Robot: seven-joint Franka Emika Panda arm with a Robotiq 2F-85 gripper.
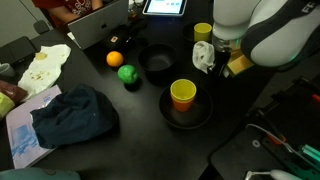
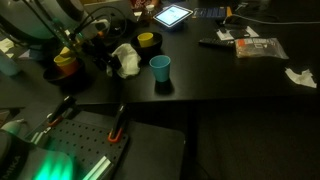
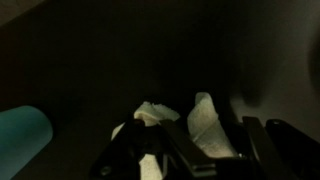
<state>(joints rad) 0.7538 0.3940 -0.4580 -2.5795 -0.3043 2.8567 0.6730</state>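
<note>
ROBOT TAKES HOLD OF CRUMPLED WAD: A Franka arm's gripper (image 3: 190,146) pinches a crumpled white wad (image 1: 203,58) a little in from the right edge of a black table (image 1: 130,145). Its dark fingers (image 3: 232,140) are closed on the folds from either side, as the wrist view shows. Whether the wad hangs clear of the tabletop or rests on it cannot be told. The step in hand appears to be the grasp itself. Any move from here would seem to call for a steady pinch, since the wad looks soft, light and loosely bunched, paper or thin cloth, and could slip or unfurl. It would also need clearance from the teal cup (image 2: 160,67), a smooth, straight-sided tumbler standing just beside the wad on the side away from the arm. Nearer the front edge, a glossy yellow cup (image 1: 183,95) sits upright inside a shallow black bowl (image 1: 200,118), with a second black bowl (image 1: 157,64) close by. A round orange (image 1: 114,59) and a green, ball-shaped fruit (image 1: 127,73) lie close together toward the middle of the table, both smooth-skinned. Toward the front corner a dark blue cloth (image 1: 72,116) lies in limp, heavy folds, and a white paper towel with crumbs on it lies spread out by the side edge. A tablet (image 2: 172,15) glows flat at the far edge, and a small yellow container (image 2: 146,41) stands between it and the wad.
</note>
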